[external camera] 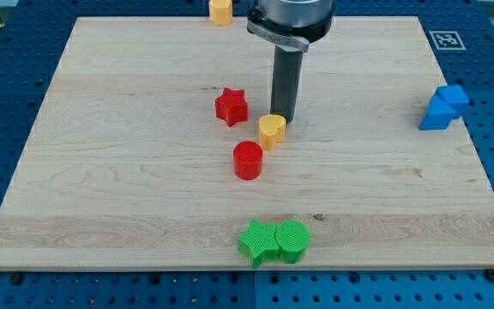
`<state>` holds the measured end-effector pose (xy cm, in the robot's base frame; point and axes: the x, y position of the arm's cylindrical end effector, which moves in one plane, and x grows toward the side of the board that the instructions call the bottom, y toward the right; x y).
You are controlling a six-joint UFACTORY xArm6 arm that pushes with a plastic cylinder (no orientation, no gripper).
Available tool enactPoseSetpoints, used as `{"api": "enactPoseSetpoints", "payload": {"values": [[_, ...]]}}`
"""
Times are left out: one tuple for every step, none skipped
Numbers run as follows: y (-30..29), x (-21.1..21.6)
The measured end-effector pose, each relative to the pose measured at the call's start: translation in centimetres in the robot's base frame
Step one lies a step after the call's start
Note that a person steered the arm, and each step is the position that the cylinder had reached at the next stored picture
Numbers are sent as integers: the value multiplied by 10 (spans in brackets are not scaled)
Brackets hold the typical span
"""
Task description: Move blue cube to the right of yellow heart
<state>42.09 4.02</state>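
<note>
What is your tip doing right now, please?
My tip: holds nothing, right beside the yellow heart, just above it in view; far from the blue cube.

You see my tip (283,118) down on the wooden surface (127,189), just beside the yellow heart (271,130), at the heart's upper-right edge; whether they touch cannot be told. The red star (231,106) sits near the heart toward the view's left, and the red cylinder (248,160) lies just below the heart, close to it. The blue cube (443,107) rests at the surface's right edge, well apart from the heart and tip; its shape looks irregular. At the view's bottom, the green star (257,241) and green cylinder (292,239) touch each other. A second yellow block (220,11) stands at the top edge, shape unclear.
</note>
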Motion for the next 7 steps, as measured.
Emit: {"api": "enactPoseSetpoints", "payload": {"values": [[-5, 0], [-9, 0], [1, 0], [49, 0], [93, -1], [120, -1], [142, -3]]}}
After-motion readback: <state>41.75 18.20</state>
